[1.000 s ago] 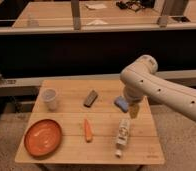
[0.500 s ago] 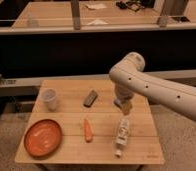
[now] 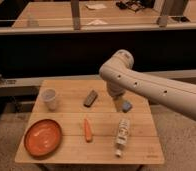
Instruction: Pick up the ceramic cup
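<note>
The ceramic cup (image 3: 50, 98) stands upright near the back left corner of the wooden table (image 3: 141, 150); it is small, pale and has no handle. My gripper (image 3: 118, 101) hangs below the big white arm (image 3: 141, 85), over the back middle-right of the table. It is open, holds nothing, and sits well to the right of the cup, just left of a blue block (image 3: 126, 105). The arm's wrist hides most of the fingers.
A dark grey bar (image 3: 91, 98) lies between cup and gripper. An orange plate (image 3: 42, 137) sits front left, a carrot (image 3: 87, 129) in the middle, and a white bottle (image 3: 122, 135) lies front right. A dark railing and further tables stand behind.
The arm has swung left over the table, bringing the gripper from above the blue block to its left side. The cup and the other objects have stayed put.
</note>
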{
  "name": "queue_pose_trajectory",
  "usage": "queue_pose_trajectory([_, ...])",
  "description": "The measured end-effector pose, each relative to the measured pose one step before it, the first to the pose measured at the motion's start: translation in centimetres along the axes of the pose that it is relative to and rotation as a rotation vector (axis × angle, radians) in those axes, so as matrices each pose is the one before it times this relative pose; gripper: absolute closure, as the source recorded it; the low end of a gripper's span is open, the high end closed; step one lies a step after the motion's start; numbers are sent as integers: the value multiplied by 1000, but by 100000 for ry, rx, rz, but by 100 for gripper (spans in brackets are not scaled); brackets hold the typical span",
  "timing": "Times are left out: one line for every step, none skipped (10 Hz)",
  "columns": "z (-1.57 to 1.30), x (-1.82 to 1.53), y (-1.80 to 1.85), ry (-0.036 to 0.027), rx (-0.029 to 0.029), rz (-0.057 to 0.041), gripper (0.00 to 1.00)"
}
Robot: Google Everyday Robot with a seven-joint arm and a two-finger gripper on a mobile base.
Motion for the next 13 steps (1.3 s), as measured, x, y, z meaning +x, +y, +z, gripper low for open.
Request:
queue_pose_trajectory([-12,-563,-304,-100,288,-579,20])
queue_pose_trajectory([-23,-734,-393,-94,271,-772,20])
queue_pose_trajectory([-6,-635,-478,-219,428,-978,20])
queue_pose_trajectory([-9,-138,-473,-136,814,-1140,20])
queue_pose_trajectory([91,-441,-517,-215,796,-1307,20])
queue_pose_trajectory([30,-508,-350,-167,401,-882,20])
queue_pose_trajectory([23,-1346,-840,-403,926,-1912,20])
queue_pose_trajectory([63,-631,-528,-218,740,-858,20])
queue_pose_trajectory([107,-153,-336,-50,397,-193,20])
queue_pose_trajectory([100,-368,-491,-329,899,-1369,20])
queue_pose_trajectory([237,-379,-702,-376,1060,-1474,20])
queue_pose_trajectory([140,-534,-533,-271,583,-1077,20])
queue_pose_trajectory([267,-1053,-726,-606,782,-2022,20])
